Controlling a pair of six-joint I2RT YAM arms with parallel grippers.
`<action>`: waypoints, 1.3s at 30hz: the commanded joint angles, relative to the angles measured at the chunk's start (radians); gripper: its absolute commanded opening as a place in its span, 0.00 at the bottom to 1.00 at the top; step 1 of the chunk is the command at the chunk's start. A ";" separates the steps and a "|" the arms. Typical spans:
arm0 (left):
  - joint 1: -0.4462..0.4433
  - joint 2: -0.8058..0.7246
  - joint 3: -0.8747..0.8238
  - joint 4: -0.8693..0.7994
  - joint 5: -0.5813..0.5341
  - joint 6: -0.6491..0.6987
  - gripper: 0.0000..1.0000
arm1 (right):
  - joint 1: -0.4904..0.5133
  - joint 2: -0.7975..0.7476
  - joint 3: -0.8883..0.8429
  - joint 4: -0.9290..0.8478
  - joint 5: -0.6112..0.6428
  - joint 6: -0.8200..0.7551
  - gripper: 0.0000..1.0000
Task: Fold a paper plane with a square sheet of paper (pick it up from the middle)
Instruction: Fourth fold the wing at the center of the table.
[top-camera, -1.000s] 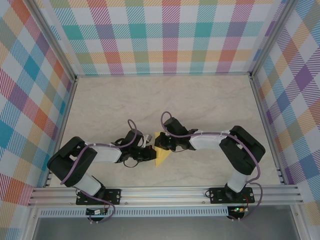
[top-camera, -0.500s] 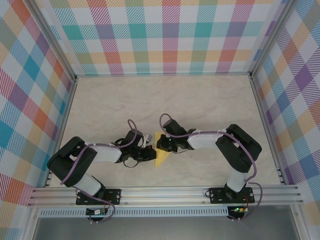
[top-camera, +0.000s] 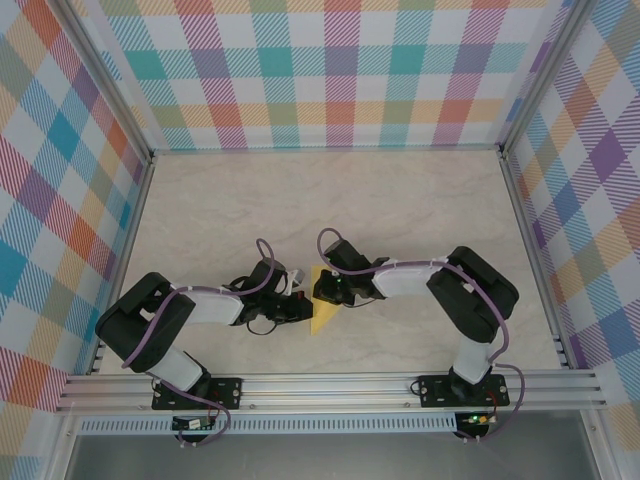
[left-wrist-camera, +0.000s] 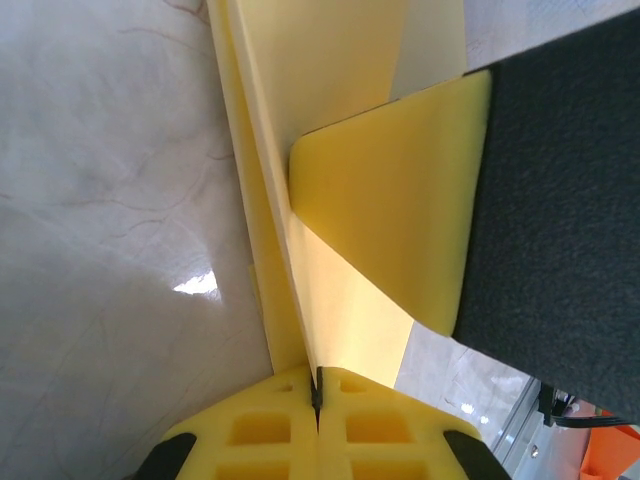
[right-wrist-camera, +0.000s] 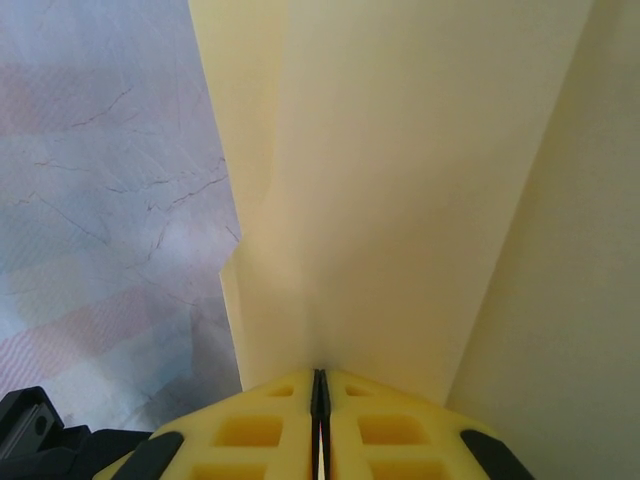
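Lately your right arm has drawn its elbow a little to the left, and the right gripper (top-camera: 328, 290) has crept slightly right and toward the front. The left arm has not moved. The paper (top-camera: 324, 320) lies where it did, on the table (top-camera: 400, 210) near the front edge and between the two wrists. I read that as you pressing or running a crease rather than starting a new fold, so the plane looks only partly made.

Both tools are pinched shut on the paper. In the left wrist view the yellow pads (left-wrist-camera: 270, 435) meet on a folded edge, and one finger of the other gripper stands just beyond. In the right wrist view the pads (right-wrist-camera: 260, 430) close the same way on a crease, with layers spreading to either side.

From above, the paper is a narrow wedge whose long axis runs near to far, leaning slightly right at the far end. Its near end shows as an angled corner below the grippers; the far end is a thin strip. The grippers cover the middle, so you cannot yet tell which end is the nose.
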 joint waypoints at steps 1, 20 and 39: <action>0.011 0.021 -0.003 -0.048 0.006 0.020 0.00 | -0.017 -0.068 -0.031 -0.028 0.037 0.008 0.14; 0.011 0.036 0.016 -0.048 0.037 0.036 0.00 | 0.013 -0.024 0.051 0.039 -0.048 0.016 0.15; 0.012 -0.018 0.013 -0.067 0.125 0.043 0.12 | -0.022 0.068 -0.072 -0.005 0.043 0.018 0.13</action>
